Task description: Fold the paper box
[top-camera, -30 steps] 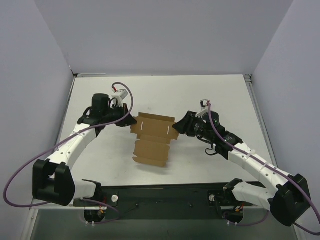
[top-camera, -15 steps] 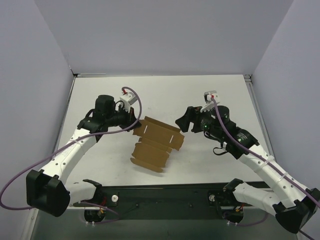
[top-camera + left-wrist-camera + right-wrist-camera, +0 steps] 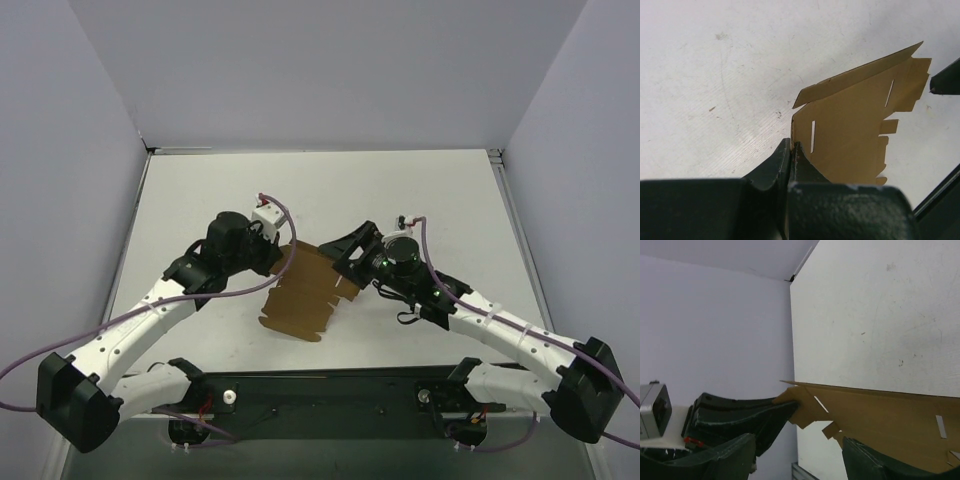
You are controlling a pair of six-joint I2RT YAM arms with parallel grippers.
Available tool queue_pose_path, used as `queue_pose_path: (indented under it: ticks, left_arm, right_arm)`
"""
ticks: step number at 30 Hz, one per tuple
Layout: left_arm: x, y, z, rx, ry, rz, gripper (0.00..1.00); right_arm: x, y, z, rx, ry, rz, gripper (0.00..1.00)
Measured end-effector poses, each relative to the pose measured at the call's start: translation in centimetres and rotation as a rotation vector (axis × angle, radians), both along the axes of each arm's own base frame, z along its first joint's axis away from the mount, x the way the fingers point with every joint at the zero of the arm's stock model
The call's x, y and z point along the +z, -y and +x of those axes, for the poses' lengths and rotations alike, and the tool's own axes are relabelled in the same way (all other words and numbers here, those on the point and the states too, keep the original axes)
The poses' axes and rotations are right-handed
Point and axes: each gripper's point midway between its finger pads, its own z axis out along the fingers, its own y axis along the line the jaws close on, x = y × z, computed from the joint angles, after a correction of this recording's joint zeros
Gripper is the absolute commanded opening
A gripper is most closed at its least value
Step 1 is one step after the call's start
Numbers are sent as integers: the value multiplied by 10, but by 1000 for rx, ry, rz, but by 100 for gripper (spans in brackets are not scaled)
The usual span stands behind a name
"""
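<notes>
The paper box [image 3: 300, 298] is a flat brown cut-out with slots and tabs, tilted up off the white table [image 3: 430, 190] along its far side. My left gripper [image 3: 279, 251] is shut on its far left corner. In the left wrist view the fingers [image 3: 785, 155] pinch that corner of the paper box [image 3: 855, 132]. My right gripper [image 3: 343, 262] stands open at the sheet's far right edge. In the right wrist view the paper box [image 3: 890, 415] reaches between and over my right gripper [image 3: 800, 457], with the left gripper [image 3: 740, 415] behind it.
Pale walls close the table on the left, back and right. Both arm bases sit on the black rail [image 3: 330, 395] at the near edge. A dark tip of the right gripper [image 3: 947, 80] shows at the left wrist view's right edge.
The right gripper opened and swung left to the sheet's far right edge. The left gripper moved right and nearer with its corner, tilting the sheet up.
</notes>
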Motion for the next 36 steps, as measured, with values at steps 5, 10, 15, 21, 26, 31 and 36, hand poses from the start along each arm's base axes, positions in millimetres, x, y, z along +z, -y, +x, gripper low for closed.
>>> queue_pose_path:
  ticks: [5, 10, 15, 21, 26, 31, 36]
  left_arm:
    - [1, 1, -3, 19, 40, 23, 0]
    - [3, 6, -7, 20, 79, 29, 0]
    - [7, 8, -14, 2, 132, 36, 0]
    - [13, 9, -20, -3, 195, 48, 0]
    - [17, 11, -22, -6, 233, 62, 0]
    - [20, 8, -25, -1, 260, 65, 0]
    - [24, 9, -27, -7, 290, 64, 0]
  right_arm:
    - [-13, -9, 8, -69, -103, 111, 71]
    - [-6, -13, 12, -113, -153, 209, 71]
    - [-3, -11, 18, -164, -193, 280, 70]
    - [-17, -16, 20, -188, -285, 309, 68]
    - [-25, -17, 19, -199, -328, 318, 66]
    - [-30, -15, 18, -207, -344, 318, 59]
    - [-34, -14, 18, -213, -354, 314, 47]
